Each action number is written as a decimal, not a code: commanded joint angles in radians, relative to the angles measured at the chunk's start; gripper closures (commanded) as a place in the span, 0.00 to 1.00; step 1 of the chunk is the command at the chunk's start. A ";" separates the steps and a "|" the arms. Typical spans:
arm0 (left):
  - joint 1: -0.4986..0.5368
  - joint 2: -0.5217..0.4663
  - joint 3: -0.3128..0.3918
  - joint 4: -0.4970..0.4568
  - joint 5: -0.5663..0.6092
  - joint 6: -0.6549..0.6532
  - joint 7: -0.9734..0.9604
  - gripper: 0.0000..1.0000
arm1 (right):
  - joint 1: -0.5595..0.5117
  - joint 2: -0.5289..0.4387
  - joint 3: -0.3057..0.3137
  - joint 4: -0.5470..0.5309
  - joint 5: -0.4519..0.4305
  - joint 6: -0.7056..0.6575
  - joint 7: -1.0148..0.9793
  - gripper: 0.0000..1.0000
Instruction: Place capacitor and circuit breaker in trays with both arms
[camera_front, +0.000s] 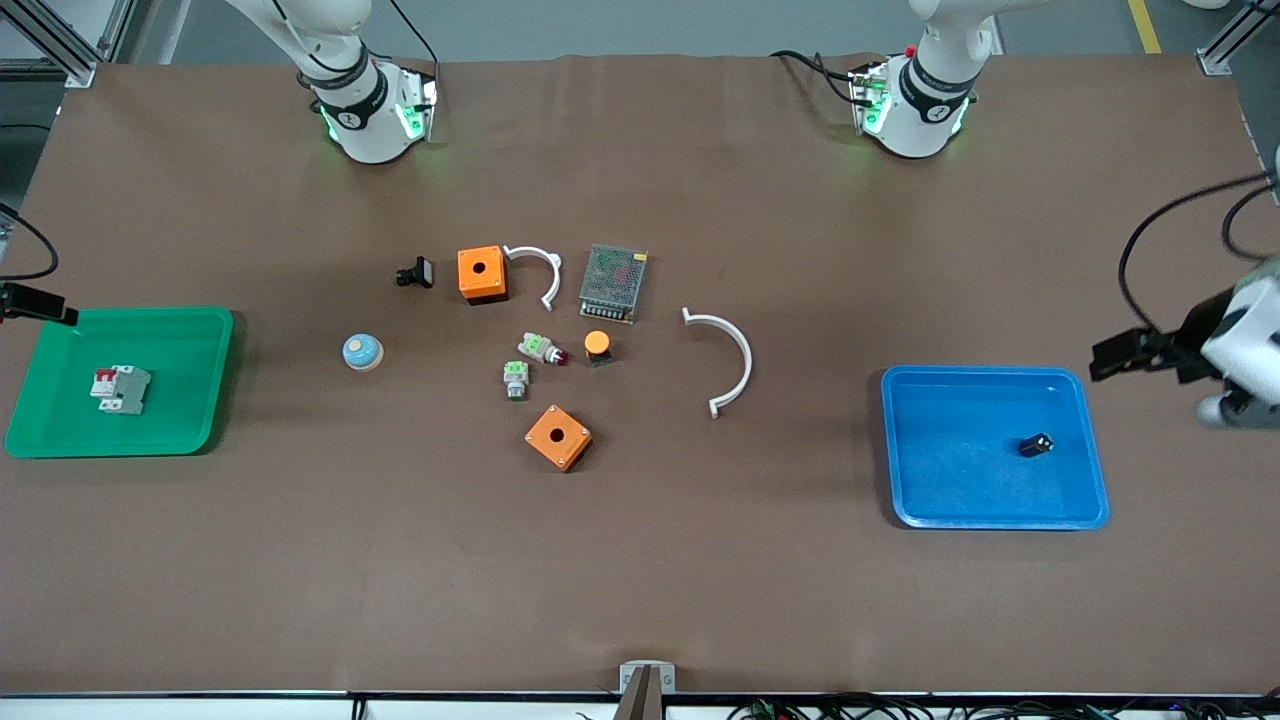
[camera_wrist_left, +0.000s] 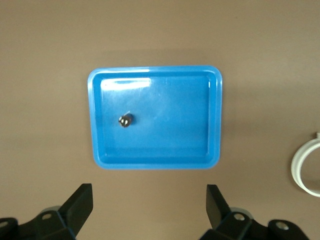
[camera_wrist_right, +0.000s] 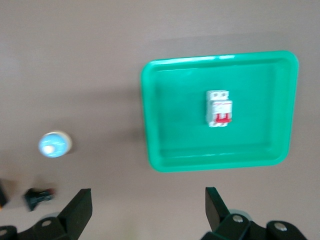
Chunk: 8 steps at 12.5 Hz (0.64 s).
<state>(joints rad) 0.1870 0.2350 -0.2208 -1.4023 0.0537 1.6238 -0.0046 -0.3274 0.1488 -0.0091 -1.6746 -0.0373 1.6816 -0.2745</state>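
The capacitor (camera_front: 1036, 445), a tiny black cylinder, lies in the blue tray (camera_front: 905, 450) at the left arm's end of the table; it also shows in the left wrist view (camera_wrist_left: 125, 120). The circuit breaker (camera_front: 120, 388), white-grey with red levers, lies in the green tray (camera_front: 200, 330) at the right arm's end; it also shows in the right wrist view (camera_wrist_right: 219, 108). My left gripper (camera_front: 1115, 357) is open and empty, up over the bare table beside the blue tray (camera_wrist_left: 155, 162). My right gripper (camera_front: 40, 303) is open and empty, up beside the green tray (camera_wrist_right: 165, 150).
In the middle of the table lie two orange boxes (camera_front: 481, 273) (camera_front: 558, 437), a metal power supply (camera_front: 613, 283), two white arcs (camera_front: 535, 270) (camera_front: 725, 360), a blue dome button (camera_front: 361, 351), a black clip part (camera_front: 414, 272), an orange-capped button (camera_front: 597, 346) and two green-topped parts (camera_front: 515, 379).
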 joint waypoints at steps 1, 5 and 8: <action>0.003 -0.098 -0.002 -0.021 -0.064 -0.100 -0.078 0.00 | 0.072 -0.090 -0.006 -0.077 0.048 -0.017 0.084 0.00; -0.008 -0.172 -0.003 -0.021 -0.087 -0.154 -0.118 0.00 | 0.206 -0.146 -0.008 -0.111 0.060 -0.008 0.245 0.00; -0.104 -0.212 0.047 -0.047 -0.086 -0.177 -0.120 0.00 | 0.231 -0.159 -0.008 -0.109 0.126 0.020 0.253 0.00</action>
<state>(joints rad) 0.1422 0.0691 -0.2153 -1.4083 -0.0198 1.4667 -0.1181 -0.1079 0.0267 -0.0056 -1.7535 0.0457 1.6822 -0.0336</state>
